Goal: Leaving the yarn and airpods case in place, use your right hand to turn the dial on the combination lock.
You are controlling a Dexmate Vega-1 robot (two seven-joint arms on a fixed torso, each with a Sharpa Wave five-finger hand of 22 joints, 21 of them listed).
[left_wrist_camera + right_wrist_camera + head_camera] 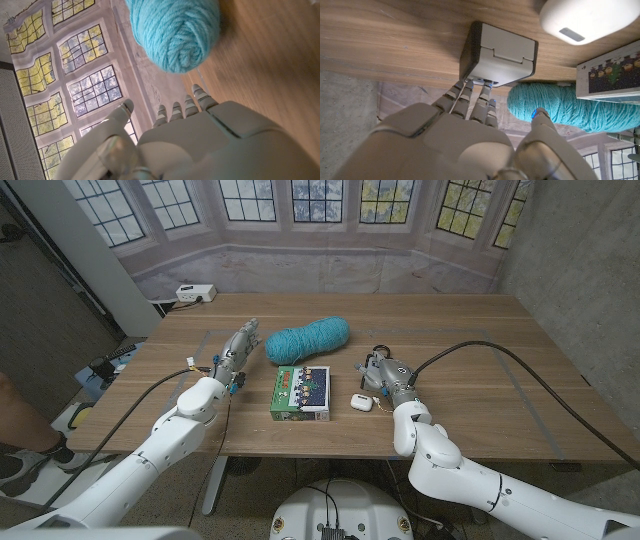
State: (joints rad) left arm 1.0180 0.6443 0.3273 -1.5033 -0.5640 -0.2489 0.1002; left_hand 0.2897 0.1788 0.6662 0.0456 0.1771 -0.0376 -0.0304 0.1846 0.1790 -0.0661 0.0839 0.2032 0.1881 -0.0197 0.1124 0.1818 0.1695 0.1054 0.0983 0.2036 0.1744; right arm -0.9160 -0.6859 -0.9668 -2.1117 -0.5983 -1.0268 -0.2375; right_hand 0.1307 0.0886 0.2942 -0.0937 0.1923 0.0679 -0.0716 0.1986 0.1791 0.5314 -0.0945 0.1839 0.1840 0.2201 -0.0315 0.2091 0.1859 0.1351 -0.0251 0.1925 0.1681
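A: Where is the combination lock [498, 55]?

B: On the bench [480, 340], beside the airpods case [361, 403]. Right hand [385, 373] has fingertips [470, 87] touching it, gripping nothing yet, positioned for the dial.

A: Left hand [234, 352]?

B: Open, empty, clear of the yarn [307, 339].

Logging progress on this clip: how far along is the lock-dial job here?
Early contact stage. The right hand is at the combination lock, fingertips touching its edge; whether the dial has turned cannot be told. The yarn and airpods case lie apart from both hands. The left hand holds nothing. Turning the dial is left.
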